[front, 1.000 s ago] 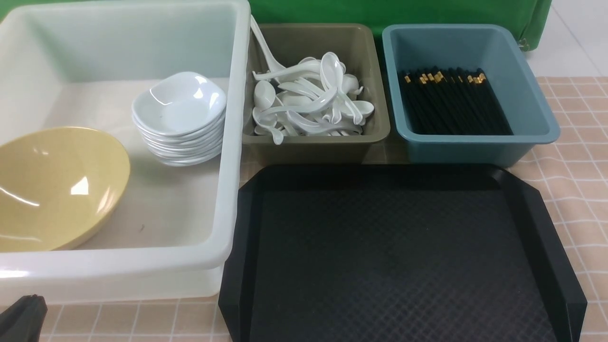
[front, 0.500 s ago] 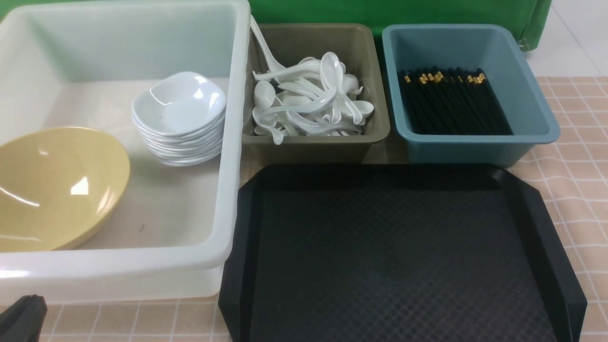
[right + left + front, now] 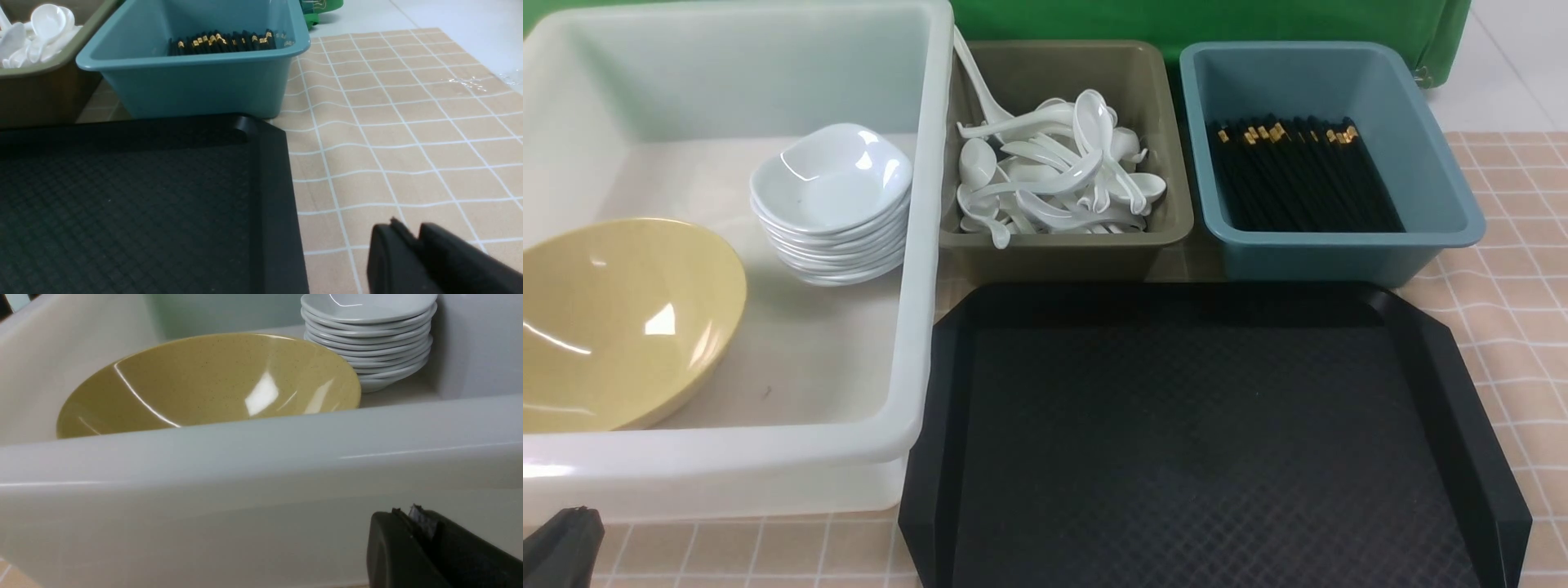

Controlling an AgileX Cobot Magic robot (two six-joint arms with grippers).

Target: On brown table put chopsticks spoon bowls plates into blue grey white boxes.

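On the brown cloth-covered bench [image 3: 1515, 302], 3 boxes stand around a black tray [image 3: 1192, 441]. The white box [image 3: 743, 453] holds the yellow bowl [image 3: 629, 318] and stacked white plates [image 3: 829, 180]; the grey box [image 3: 1054, 261], spoons [image 3: 1054, 175]; the blue box [image 3: 1323, 253], chopsticks [image 3: 1303, 180]. The left end effector [image 3: 416, 516] is fully closed, empty. The right end effector [image 3: 410, 232] is empty, its jaws slightly parted.

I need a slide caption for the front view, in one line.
Sorted tableware: yellow bowl and white dishes, white spoons, black chopsticks, each kind inside boxes.
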